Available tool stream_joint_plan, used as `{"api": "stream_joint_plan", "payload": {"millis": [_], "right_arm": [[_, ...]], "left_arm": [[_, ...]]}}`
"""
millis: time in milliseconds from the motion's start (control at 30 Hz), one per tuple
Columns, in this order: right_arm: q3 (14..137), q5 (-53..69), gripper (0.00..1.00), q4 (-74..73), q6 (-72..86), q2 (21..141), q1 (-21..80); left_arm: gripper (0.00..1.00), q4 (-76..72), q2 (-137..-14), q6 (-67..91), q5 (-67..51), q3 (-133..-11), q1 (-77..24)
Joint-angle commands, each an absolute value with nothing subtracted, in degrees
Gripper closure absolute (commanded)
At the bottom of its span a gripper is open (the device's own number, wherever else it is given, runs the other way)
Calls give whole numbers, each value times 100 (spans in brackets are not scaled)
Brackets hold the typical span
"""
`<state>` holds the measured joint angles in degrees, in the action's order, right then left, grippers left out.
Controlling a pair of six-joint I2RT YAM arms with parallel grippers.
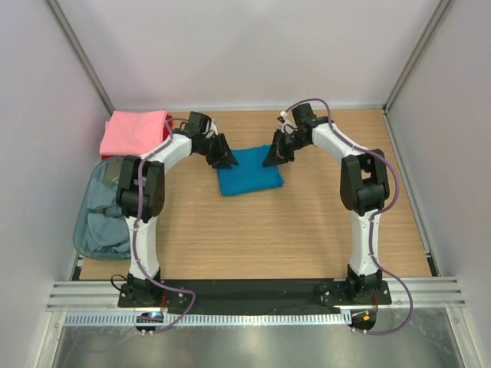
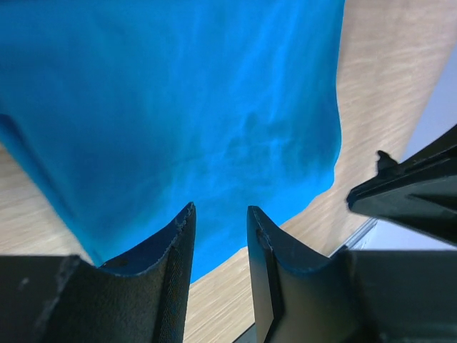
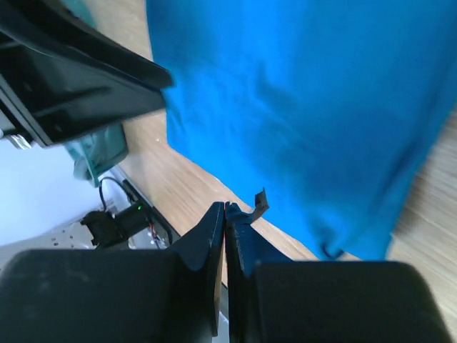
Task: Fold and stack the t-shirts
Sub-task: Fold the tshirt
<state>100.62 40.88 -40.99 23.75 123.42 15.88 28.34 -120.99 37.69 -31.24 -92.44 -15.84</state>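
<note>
A teal blue t-shirt (image 1: 249, 172) lies folded into a rectangle on the wooden table, mid-back. My left gripper (image 1: 227, 158) hovers at its far left corner, open and empty. In the left wrist view the cloth (image 2: 178, 93) lies beyond the gripper (image 2: 220, 209). My right gripper (image 1: 274, 156) hovers at the shirt's far right corner, shut on nothing. In the right wrist view the cloth (image 3: 307, 93) lies just beyond the gripper (image 3: 225, 206). A folded pink t-shirt (image 1: 135, 132) lies at the back left on a red one (image 1: 169, 126), of which only the edge shows.
A translucent grey-blue plastic bin (image 1: 81, 230) stands at the left table edge with pale grey-blue shirts (image 1: 103, 211) in it. White walls close in the table on three sides. Bare wood (image 1: 261, 230) lies between the teal shirt and the arm bases.
</note>
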Motion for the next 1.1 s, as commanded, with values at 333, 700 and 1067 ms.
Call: {"api": "stream_joint_plan", "payload": {"millis": [333, 700, 1067], "right_arm": [[9651, 4482, 89, -3455, 2373, 13149, 1160], [9642, 4878, 86, -3322, 2804, 12366, 1537], [8948, 4684, 86, -2892, 2549, 13104, 1574]], "left_arm": [[64, 2830, -12428, 3234, -2417, -8849, -1626], [58, 3463, -11620, 3216, -2900, -9266, -1828], [60, 2531, -11364, 3542, -2892, -7243, -2048]]}}
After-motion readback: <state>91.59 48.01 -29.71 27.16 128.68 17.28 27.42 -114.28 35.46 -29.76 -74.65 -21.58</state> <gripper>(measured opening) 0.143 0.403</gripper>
